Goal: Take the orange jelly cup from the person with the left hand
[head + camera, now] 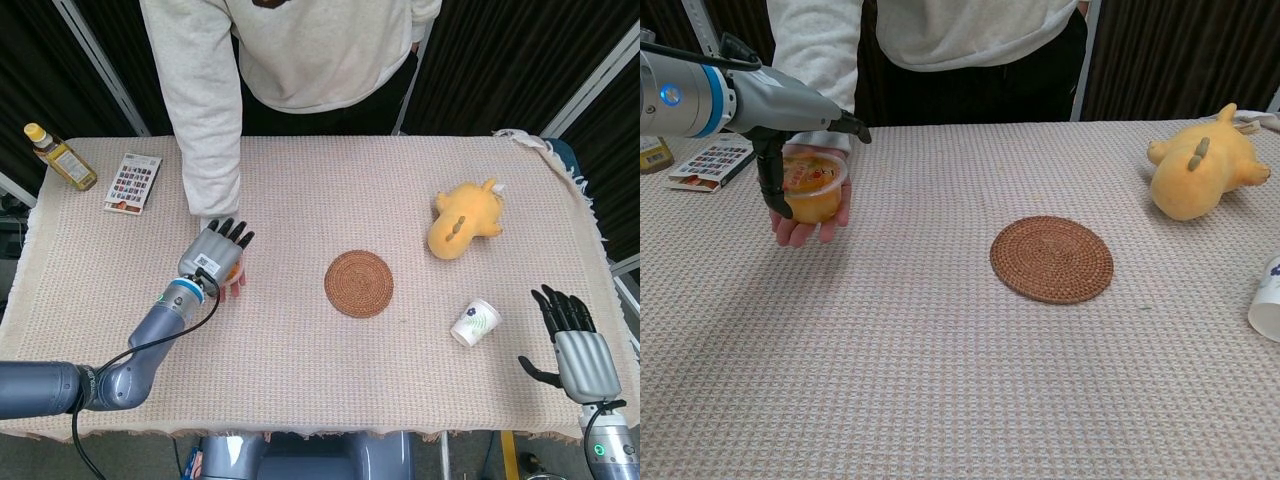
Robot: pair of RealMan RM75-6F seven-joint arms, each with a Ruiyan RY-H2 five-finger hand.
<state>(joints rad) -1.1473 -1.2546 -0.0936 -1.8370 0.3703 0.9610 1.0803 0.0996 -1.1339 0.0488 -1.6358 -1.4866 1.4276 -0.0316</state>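
One jelly cup (812, 187), orange with a printed lid, sits in the person's upturned palm (808, 222) at about 9 o'clock from the coaster (1051, 258). The palm hangs just over the counter (940, 380), fingertips pointing toward the robot.

The left robot hand (780, 108) is spread directly above the cup. Its fingers (235, 233) lie straight and apart over the lid, and its dark thumb (770, 180) drops down the cup's left side. In the chest view the thumb seems to touch the cup wall, though contact is hard to confirm; the robot hand has not clamped on the cup, which rests on the palm. In the head view the robot hand (212, 255) hides nearly all of the cup.

The person's grey sleeve (205, 110) runs from the palm toward 12 o'clock, to the far edge of the counter.

A card box (132, 182) lies at 10 o'clock from the cup, with a small bottle (60, 155) further out the same way, near the counter's far left corner.

The round woven coaster sits near the middle of the counter. A yellow plush toy (463, 220) lies at 2 o'clock from it, and a white paper cup (474, 322) lies tipped at 4 o'clock.

The right robot hand (575, 345) rests at the near right corner, holding nothing, fingers extended and apart, well clear of the paper cup.
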